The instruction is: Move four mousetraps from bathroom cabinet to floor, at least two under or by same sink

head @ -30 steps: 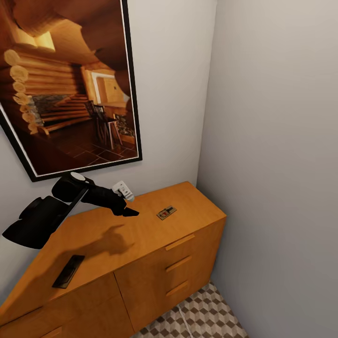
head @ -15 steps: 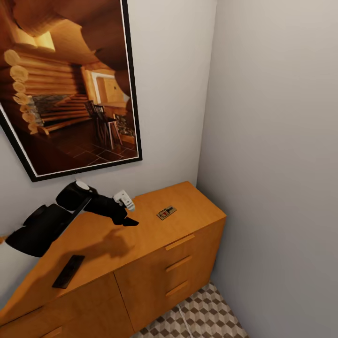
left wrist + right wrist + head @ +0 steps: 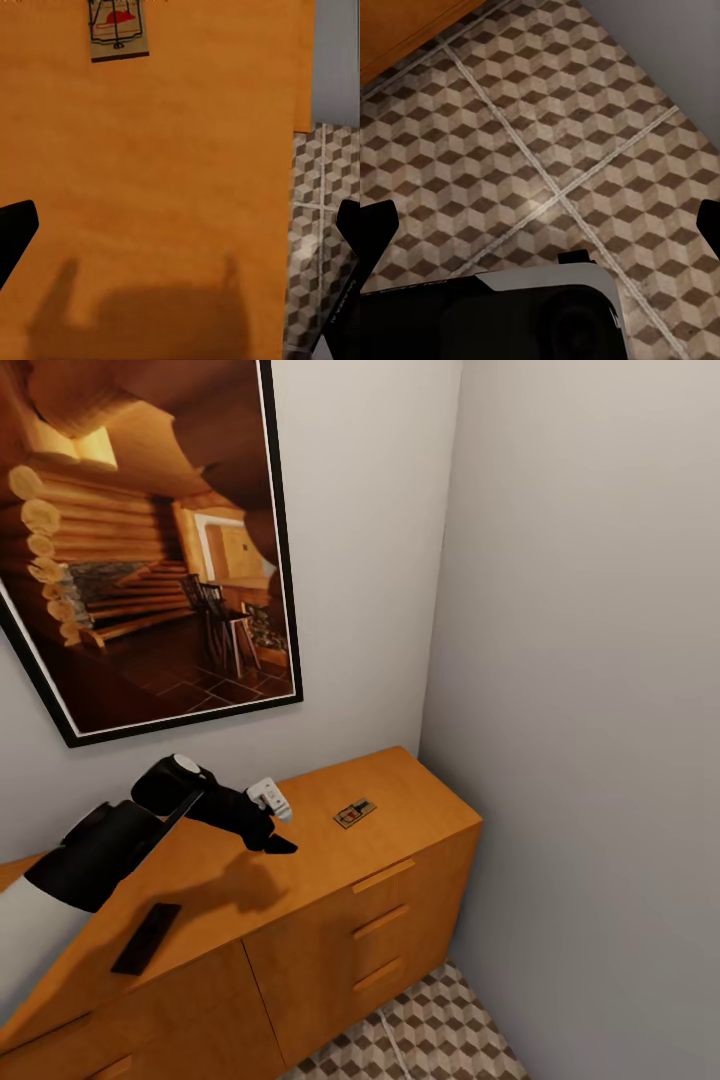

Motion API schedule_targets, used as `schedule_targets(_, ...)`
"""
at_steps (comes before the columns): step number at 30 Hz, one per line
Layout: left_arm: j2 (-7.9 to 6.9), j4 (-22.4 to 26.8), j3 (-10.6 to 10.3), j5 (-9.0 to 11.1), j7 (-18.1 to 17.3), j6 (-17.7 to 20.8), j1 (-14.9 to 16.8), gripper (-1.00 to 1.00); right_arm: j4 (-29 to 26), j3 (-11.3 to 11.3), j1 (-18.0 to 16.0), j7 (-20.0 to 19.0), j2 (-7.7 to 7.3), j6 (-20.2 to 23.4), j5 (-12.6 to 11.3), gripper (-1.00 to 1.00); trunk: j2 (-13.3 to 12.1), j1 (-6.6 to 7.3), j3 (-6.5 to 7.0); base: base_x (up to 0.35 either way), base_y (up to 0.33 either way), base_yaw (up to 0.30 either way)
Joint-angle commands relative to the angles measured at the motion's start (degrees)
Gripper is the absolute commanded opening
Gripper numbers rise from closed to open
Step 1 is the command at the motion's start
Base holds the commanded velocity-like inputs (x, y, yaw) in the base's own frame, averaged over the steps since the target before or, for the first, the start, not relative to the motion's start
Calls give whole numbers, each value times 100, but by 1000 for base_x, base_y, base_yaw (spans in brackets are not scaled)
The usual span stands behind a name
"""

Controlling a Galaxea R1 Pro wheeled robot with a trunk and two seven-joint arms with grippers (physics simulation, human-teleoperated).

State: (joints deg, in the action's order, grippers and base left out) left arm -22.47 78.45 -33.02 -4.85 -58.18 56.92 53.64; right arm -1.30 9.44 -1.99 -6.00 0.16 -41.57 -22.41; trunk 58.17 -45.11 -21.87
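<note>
On the cabinet [image 3: 300, 860], a dark slab [image 3: 146, 937] lies near the front edge.

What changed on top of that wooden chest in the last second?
The left hand slid a little toward the cabinet's front edge, with more of its arm coming into view. It has grabbed nothing and its fingers are spread. The mousetrap and the dark flat thing did not move.

Left gripper [image 3: 272, 838] above the cabinet [image 3: 300, 880] top, 1 mousetrap [image 3: 354, 813] nearby, framed picture [image 3: 140, 550] behind
</note>
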Motion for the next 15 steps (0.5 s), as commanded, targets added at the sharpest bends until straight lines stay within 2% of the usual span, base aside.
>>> schedule_targets(1,7,18,-9,-54,-53,26,7,100,7,23,-4,-42,1,-19,-64,100,5,0,-7,0,0,0)
schedule_targets(8,58,231,22,-62,-55,45,6,100,7,26,-5,-40,15,-21,-62,100,5,0,-7,0,0,0)
schedule_targets(15,83,410,238,-57,-60,59,6,100,7,31,-9,-39,19,-22,-61,100,5,0,-7,0,0,0)
